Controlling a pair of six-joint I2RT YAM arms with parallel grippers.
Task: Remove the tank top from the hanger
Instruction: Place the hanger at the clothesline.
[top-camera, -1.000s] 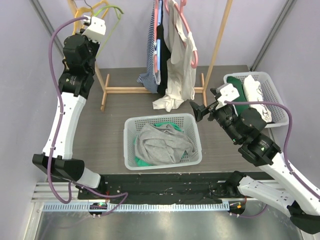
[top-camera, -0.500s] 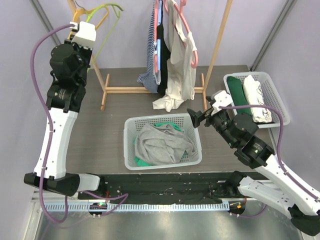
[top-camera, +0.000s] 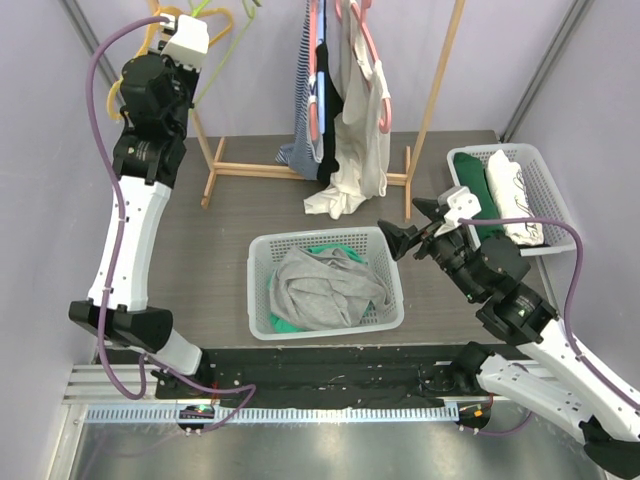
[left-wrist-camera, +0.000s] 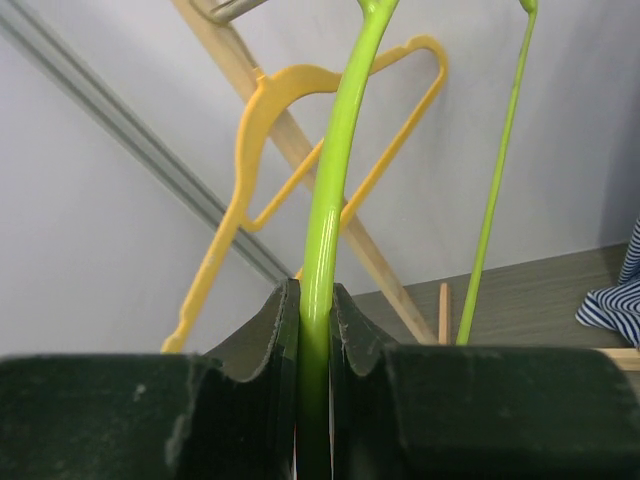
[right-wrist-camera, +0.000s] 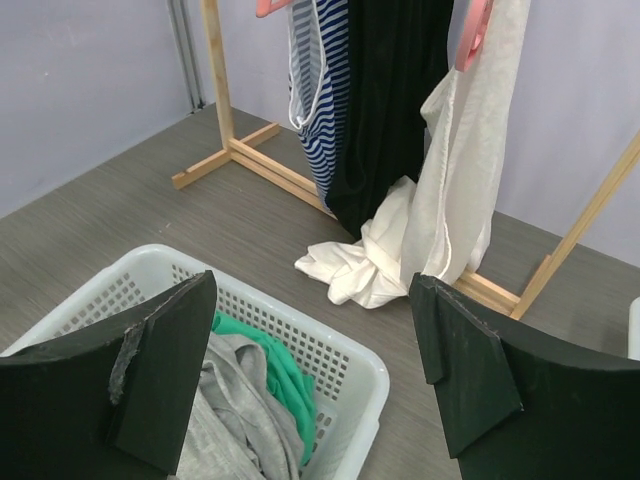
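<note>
On the tabletop: wooden rack; cream tank top still hung on its pink hanger, hem pooled below. Right tool, wide apart and empty, has moved lower. Left tool, clamped on a bare green hanger, has lifted it higher.

Two white baskets and a wooden rack on a dark table.
The near basket holds a crumpled grey garment over something green. The right-hand basket holds folded white cloth. The wooden rack stands behind the near basket, on the table.
</note>
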